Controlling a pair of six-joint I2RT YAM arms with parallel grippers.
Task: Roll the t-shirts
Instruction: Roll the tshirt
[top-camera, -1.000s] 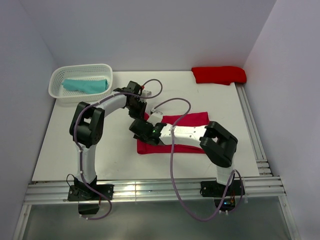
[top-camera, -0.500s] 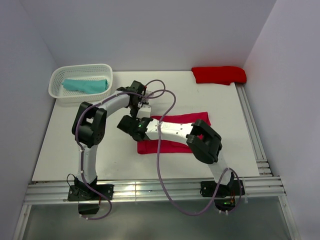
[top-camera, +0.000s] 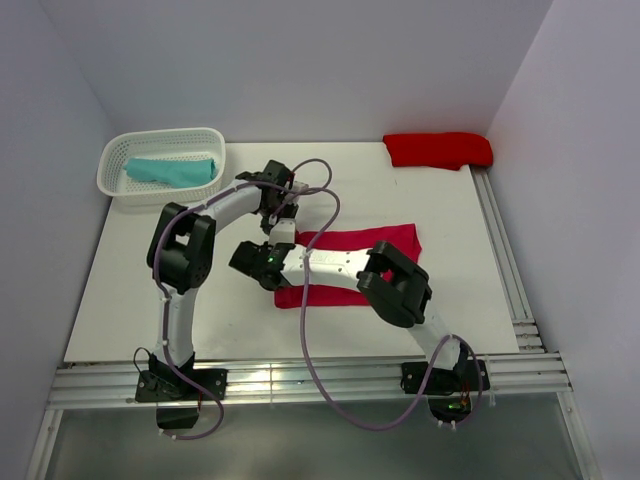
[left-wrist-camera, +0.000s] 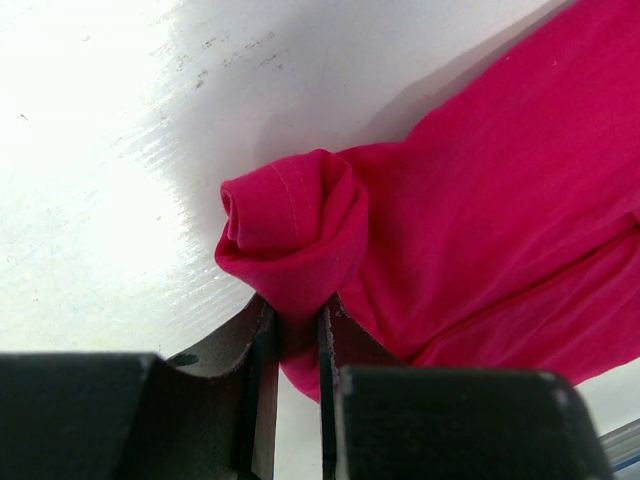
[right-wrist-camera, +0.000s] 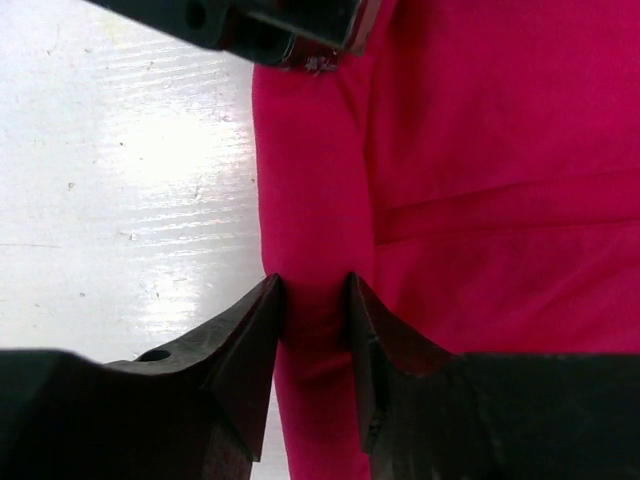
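Note:
The raspberry-red t-shirt (top-camera: 360, 243) lies folded into a long strip mid-table, its left end rolled up. My left gripper (top-camera: 283, 222) is shut on the far end of that roll (left-wrist-camera: 290, 215), its jaws pinching the cloth. My right gripper (top-camera: 272, 268) is closing on the near part of the same rolled edge (right-wrist-camera: 315, 260). In the right wrist view the left gripper's fingertips (right-wrist-camera: 300, 40) show at the top. A teal t-shirt bundle (top-camera: 172, 171) lies in the basket. A scarlet t-shirt bundle (top-camera: 438, 149) lies at the back right.
A white lattice basket (top-camera: 120, 152) stands at the back left. A metal rail (top-camera: 505, 255) runs along the table's right side, and rails (top-camera: 300, 380) line the near edge. Grey walls close in the back and sides.
My right gripper has come down at the shirt's left end. The right arm's elbow has swung left. The shirt's left edge has curled over into a roll.

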